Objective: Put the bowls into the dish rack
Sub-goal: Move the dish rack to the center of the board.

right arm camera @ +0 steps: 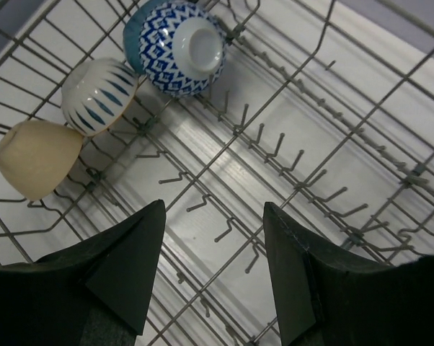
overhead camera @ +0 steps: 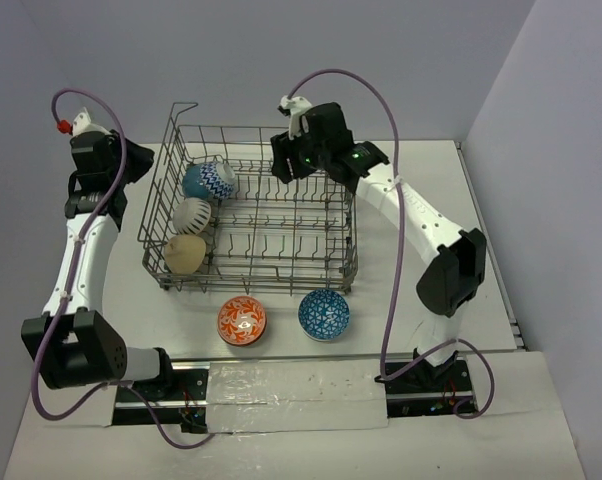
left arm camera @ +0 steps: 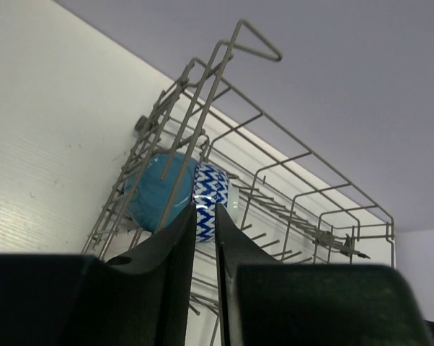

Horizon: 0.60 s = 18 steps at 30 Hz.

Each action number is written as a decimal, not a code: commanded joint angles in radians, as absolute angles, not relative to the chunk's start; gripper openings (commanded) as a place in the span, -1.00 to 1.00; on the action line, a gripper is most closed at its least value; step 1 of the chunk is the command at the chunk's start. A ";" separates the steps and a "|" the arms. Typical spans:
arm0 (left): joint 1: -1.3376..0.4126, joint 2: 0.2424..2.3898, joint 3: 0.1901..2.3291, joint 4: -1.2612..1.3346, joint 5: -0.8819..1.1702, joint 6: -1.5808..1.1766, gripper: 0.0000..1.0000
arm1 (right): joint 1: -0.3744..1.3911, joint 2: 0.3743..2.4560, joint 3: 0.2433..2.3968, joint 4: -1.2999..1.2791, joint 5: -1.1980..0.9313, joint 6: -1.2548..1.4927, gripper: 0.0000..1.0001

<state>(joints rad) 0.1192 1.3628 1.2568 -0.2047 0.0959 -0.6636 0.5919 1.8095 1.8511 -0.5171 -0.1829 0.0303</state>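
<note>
My right gripper (right arm camera: 213,209) hovers over the rack (overhead camera: 351,262), jaws wide apart, empty. My left gripper (left arm camera: 205,213) hangs off the rack's left side, jaws a sliver apart, holding nothing. The zigzag bowl (right arm camera: 177,47), striped bowl (right arm camera: 98,96) and cream bowl (right arm camera: 37,158) line the rack's left edge. The orange bowl (overhead camera: 242,321) and blue bowl (overhead camera: 324,314) wait on the table (overhead camera: 431,180), just off the rack's near edge. Blue next, I reckon: clear the tines, pinch its rim, slot it on edge. No writing readable.

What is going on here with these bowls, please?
A robot is loading bowls into a dish rack. Three bowls stand along its left side; an orange bowl and a blue bowl wait on the table in front. The right gripper hovers open and empty over the rack; the left gripper, barely open, is outside it, empty.
</note>
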 commanded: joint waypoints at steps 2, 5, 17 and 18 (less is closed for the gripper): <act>0.126 1.315 1.270 -0.169 0.020 -0.612 -0.55 | 0.621 1.853 1.933 -0.546 -0.206 0.011 0.29; 0.126 1.356 1.298 -0.213 0.020 -0.604 -0.48 | 0.626 1.861 1.940 -0.538 -0.212 0.012 0.29; 0.121 1.463 1.339 -0.278 0.090 -0.601 -0.44 | 0.629 1.850 1.878 -0.523 -0.181 0.012 0.29; 0.120 1.485 1.345 -0.285 0.100 -0.601 -0.45 | 0.629 1.851 1.876 -0.522 -0.181 0.011 0.29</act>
